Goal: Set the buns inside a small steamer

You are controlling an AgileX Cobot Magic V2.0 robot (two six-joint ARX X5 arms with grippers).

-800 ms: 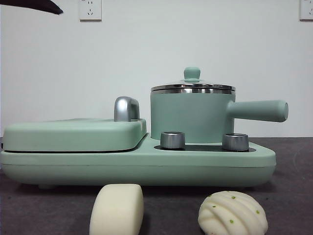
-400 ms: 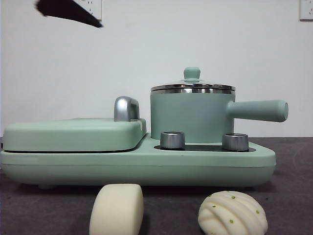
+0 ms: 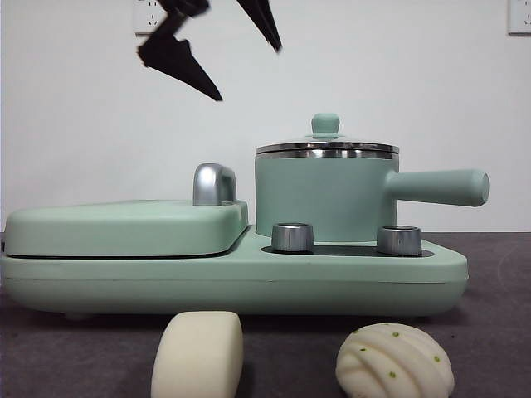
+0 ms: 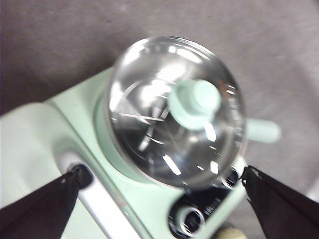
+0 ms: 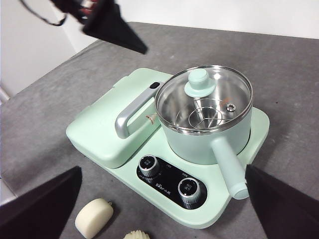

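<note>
Left end effector (image 3: 241, 62) above grey table (image 3: 498, 332)

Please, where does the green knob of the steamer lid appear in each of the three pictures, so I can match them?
Front view: the green knob stands on top of the lid, right of centre, below the open left hand.
Left wrist view: the knob is near the centre, seen from above, blurred.
Right wrist view: the knob is above centre, on the glass lid.
Shared landmark: the steamer's straight side handle.
</note>
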